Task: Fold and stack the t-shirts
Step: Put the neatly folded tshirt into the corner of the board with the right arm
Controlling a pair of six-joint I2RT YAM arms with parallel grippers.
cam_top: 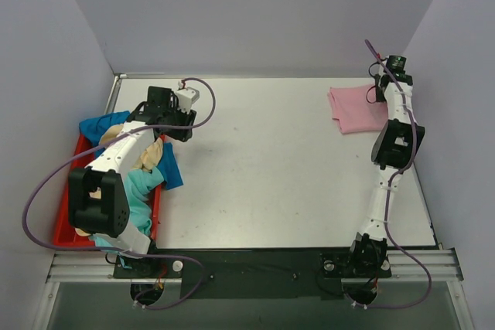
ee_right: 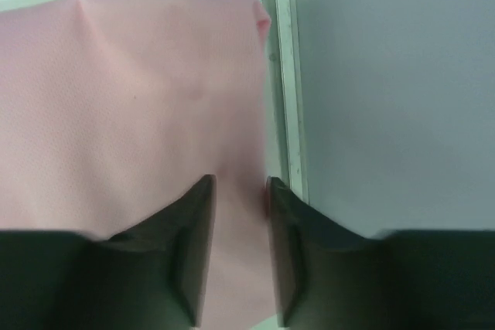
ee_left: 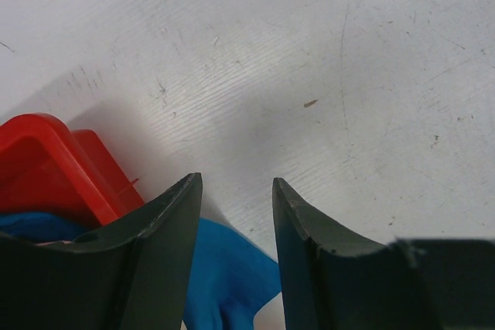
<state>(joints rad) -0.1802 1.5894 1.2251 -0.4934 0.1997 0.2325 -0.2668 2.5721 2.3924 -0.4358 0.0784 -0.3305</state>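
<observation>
A folded light pink t-shirt (cam_top: 354, 110) lies at the far right of the table. My right gripper (cam_top: 384, 89) hangs over its right edge, beside the table's metal rail. In the right wrist view the gripper (ee_right: 240, 183) is open a little, with pink cloth (ee_right: 131, 90) lying flat under and between the jaws. A red tray (cam_top: 66, 218) at the left holds crumpled blue (cam_top: 170, 169), teal (cam_top: 139, 195) and cream-yellow (cam_top: 149, 154) t-shirts. My left gripper (cam_top: 174, 117) is open and empty above the tray's far end. In its wrist view the gripper (ee_left: 236, 183) has blue cloth (ee_left: 228, 268) below it.
The red tray's corner (ee_left: 46, 160) shows at the left of the left wrist view. A metal rail (ee_right: 282, 75) and a grey wall run along the table's right side. White tabletop (cam_top: 271, 168) lies between the arms.
</observation>
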